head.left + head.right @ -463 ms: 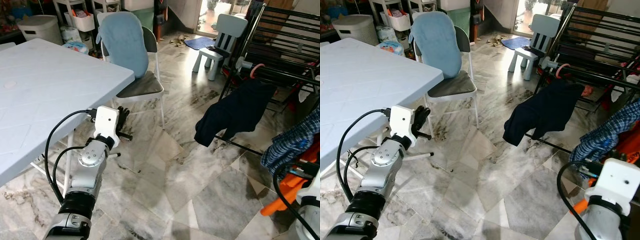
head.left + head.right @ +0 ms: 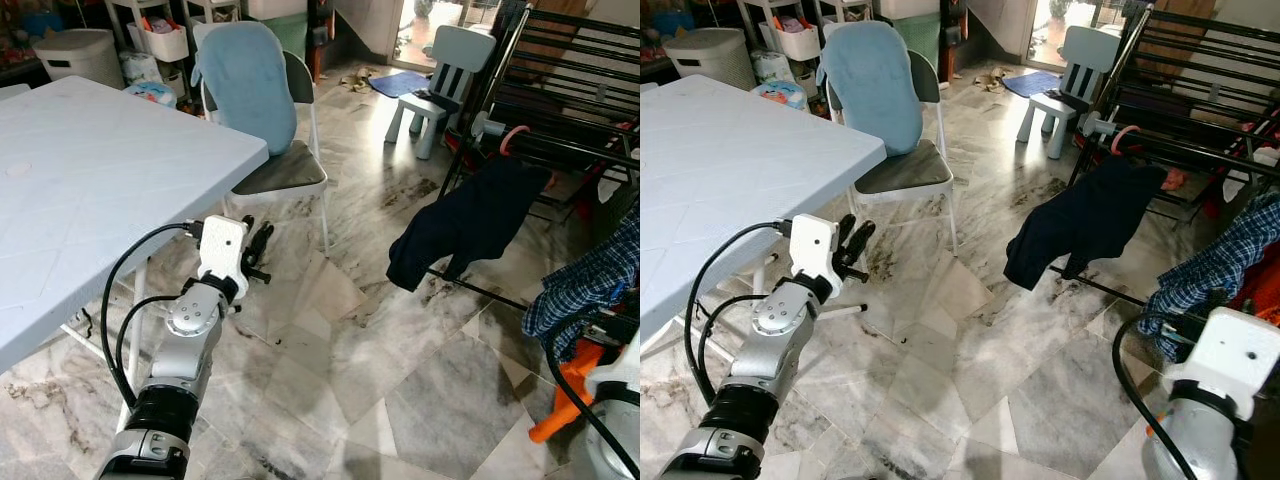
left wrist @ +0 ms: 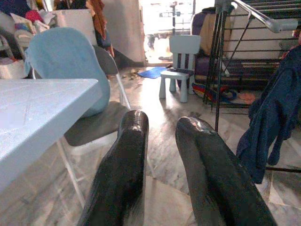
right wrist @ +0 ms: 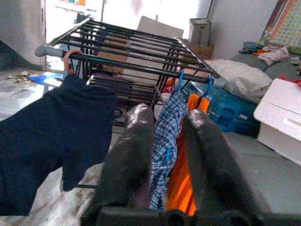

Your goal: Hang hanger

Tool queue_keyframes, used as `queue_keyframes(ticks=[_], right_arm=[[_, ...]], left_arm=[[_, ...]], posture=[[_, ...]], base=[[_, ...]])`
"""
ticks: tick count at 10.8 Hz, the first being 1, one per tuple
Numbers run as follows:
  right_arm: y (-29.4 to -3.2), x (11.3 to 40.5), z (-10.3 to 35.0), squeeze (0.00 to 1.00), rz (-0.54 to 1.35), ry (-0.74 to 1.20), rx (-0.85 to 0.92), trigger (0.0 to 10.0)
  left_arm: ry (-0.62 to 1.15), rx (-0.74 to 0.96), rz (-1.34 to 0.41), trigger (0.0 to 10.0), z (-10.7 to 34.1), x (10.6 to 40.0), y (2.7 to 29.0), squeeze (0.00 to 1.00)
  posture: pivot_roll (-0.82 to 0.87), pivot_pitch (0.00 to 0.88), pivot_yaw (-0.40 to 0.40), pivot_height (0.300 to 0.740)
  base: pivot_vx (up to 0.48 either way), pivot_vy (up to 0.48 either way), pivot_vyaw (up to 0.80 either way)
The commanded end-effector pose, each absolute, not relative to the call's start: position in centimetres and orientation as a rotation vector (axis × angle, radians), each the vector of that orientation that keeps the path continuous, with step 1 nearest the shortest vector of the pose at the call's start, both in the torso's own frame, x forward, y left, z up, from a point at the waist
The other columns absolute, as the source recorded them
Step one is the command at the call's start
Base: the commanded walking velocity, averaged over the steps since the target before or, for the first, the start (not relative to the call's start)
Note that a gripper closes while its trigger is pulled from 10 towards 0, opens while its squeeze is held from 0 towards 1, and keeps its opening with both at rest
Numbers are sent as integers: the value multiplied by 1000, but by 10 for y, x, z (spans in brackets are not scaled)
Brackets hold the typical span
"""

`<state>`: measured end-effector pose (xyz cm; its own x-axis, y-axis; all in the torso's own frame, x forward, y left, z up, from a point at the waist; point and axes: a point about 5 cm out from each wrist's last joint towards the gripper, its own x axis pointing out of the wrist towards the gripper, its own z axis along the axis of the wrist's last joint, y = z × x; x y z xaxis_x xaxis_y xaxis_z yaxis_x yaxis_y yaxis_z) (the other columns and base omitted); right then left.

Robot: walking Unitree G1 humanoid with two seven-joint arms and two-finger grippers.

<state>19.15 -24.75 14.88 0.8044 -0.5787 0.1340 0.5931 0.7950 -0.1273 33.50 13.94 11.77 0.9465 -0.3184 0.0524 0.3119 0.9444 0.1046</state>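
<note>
Our right hand (image 4: 164,155) is open near the hanger (image 4: 179,77) — its two black fingers (image 4: 129,155) are parted, with the blue checked shirt (image 4: 163,127) and the orange garment (image 4: 181,160) that hang from it beyond them. In the last half second the hand has not risen: the checked shirt still sits about as high at the right edge of the head view, and less orange shows below it. The hooks already sit close against the front rail of the black drying rack (image 4: 136,47), though we cannot tell whether they rest on it — so we judge the hanging close to done but not confirmed.

Our left hand (image 2: 256,250) has drifted a little forward beside the white tabletop (image 2: 90,190), fingers parted with nothing between them. A dark blue garment (image 2: 465,220) hangs from the rack's near corner, well clear of the checked shirt.
</note>
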Motion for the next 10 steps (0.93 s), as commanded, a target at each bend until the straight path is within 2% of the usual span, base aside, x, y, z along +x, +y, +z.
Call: queue_keyframes(ticks=[1, 4, 5, 10], right_arm=[[-246, 194, 148, 1000, -618, -83, -149, 10000], [-233, 199, 144, 1000, -526, -79, 11, 10000], [-223, 202, 145, 1000, -440, -87, 29, 10000], [-220, 208, 173, 1000, -398, -200, -75, 10000]], left_arm=[[-53, 79, -339, 10000, 116, 334, 136, 1000], [-41, 45, -335, 10000, 114, 333, 136, 1000], [-32, 10, -346, 10000, 115, 332, 134, 1000], [-175, 49, -348, 10000, 147, 338, 122, 1000]], posture=[[2, 0, -16, 740], [3, 0, -28, 740], [4, 0, -32, 740], [-1, 0, -36, 740]], base=[[0, 0, 0], [0, 0, 0], [0, 0, 0], [0, 0, 0]])
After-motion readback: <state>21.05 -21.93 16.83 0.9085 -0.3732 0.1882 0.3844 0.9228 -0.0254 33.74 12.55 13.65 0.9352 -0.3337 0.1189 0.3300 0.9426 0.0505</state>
